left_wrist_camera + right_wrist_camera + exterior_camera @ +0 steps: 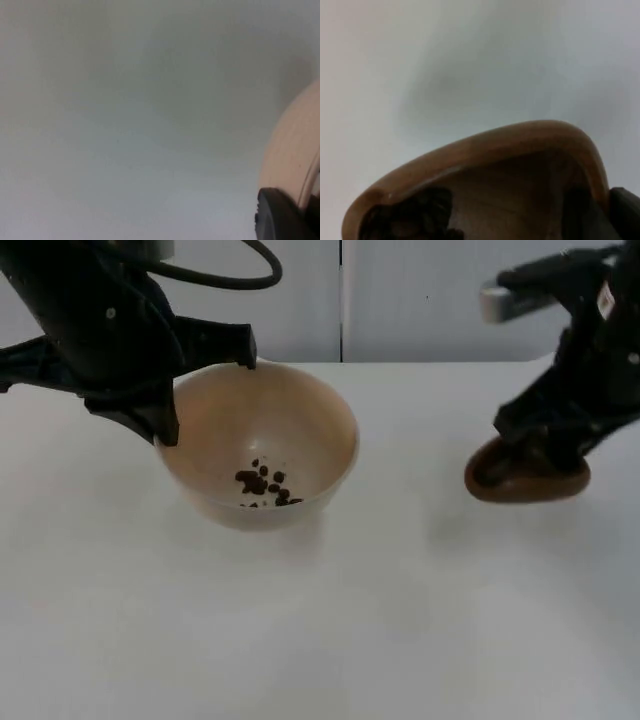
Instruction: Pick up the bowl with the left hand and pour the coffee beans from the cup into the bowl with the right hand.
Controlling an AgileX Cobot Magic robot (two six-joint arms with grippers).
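Cream ceramic first: in the top view the bowl [262, 445] hangs by its rim from my left gripper [205, 390], whose fingers are closed over the rim on the side nearest my arm. A small heap of coffee beans [264, 485] lies on the bowl's floor, out beyond my fingertips. Well off to the other side, my right gripper [545, 445] is clamped on the brown wooden cup [528, 478], which is held well above the white table [400, 620].

Left wrist view: the bowl's pale outer wall [295, 150] curves up directly beside my black fingertip [280, 215], table beyond.

Right wrist view: the cup's wooden rim [485, 145] arches just ahead of my finger [625, 212]; dark beans [410, 220] remain inside.
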